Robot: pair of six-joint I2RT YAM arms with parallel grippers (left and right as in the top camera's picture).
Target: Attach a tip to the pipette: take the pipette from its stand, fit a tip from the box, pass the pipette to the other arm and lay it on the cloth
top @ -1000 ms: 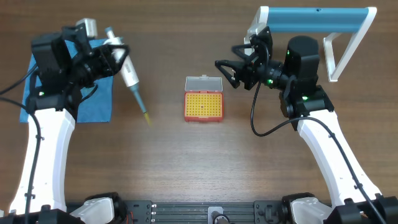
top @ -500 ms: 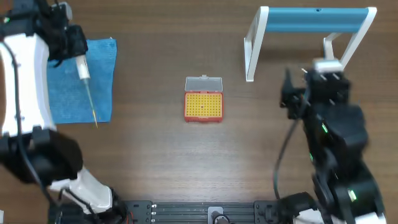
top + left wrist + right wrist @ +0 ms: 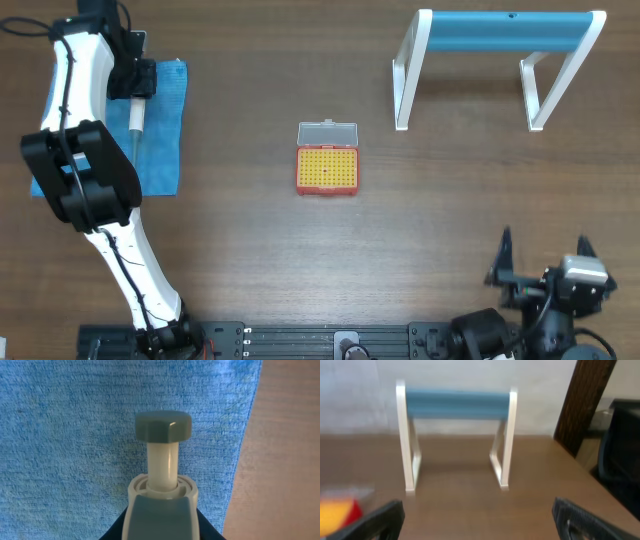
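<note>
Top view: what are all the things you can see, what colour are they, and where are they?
cloth: one, blue, far left corner of the table
pipette: one, grey and white, over the cloth, held in the left tool
tip box: one, red with yellow tips and an open clear lid, middle of the table
stand: one, white legs with a blue bar, far right side
table: one, brown wood, under everything
left tool: one, black, over the cloth, closed on the pipette
right tool: one, black, near right corner, open and holding nothing
</note>
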